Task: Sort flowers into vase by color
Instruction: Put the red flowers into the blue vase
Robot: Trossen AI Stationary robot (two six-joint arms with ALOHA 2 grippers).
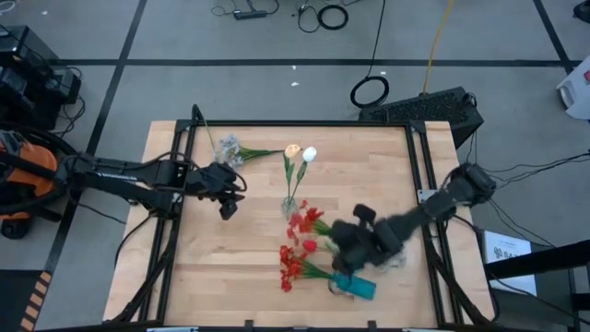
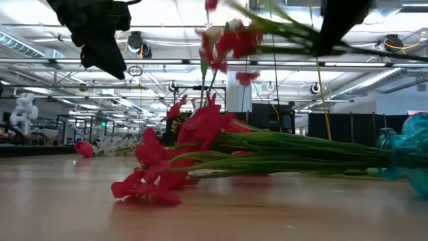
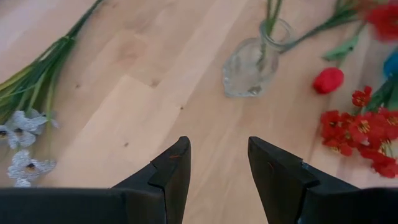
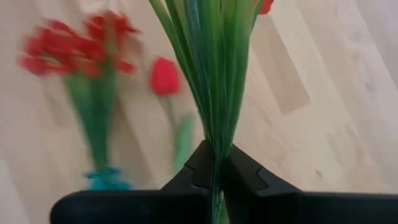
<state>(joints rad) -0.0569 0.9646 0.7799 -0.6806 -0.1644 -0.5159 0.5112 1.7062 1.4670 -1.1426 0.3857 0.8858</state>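
Two right fingers [image 4: 214, 163] tight on green-stemmed red flowers [image 4: 211, 56]; no legible writing.

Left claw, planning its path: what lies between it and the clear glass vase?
Bare wood between left claw and clear glass vase, per left wrist view.

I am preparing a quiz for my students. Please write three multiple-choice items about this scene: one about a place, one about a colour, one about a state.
1. Where does the clear glass vase stand?
A. near the table's middle
B. on the floor
C. inside the left gripper

2. Which colour is the vase lying on its side?
A. yellow
B. teal
C. black

3. How is the right gripper?
A. open and empty
B. out of view
C. shut on green stems

Answers: 1 A, the high view shows it centrally on the wooden table; 2 B, it lies teal with red flowers in it; 3 C, its wrist view shows the green stems pinched.
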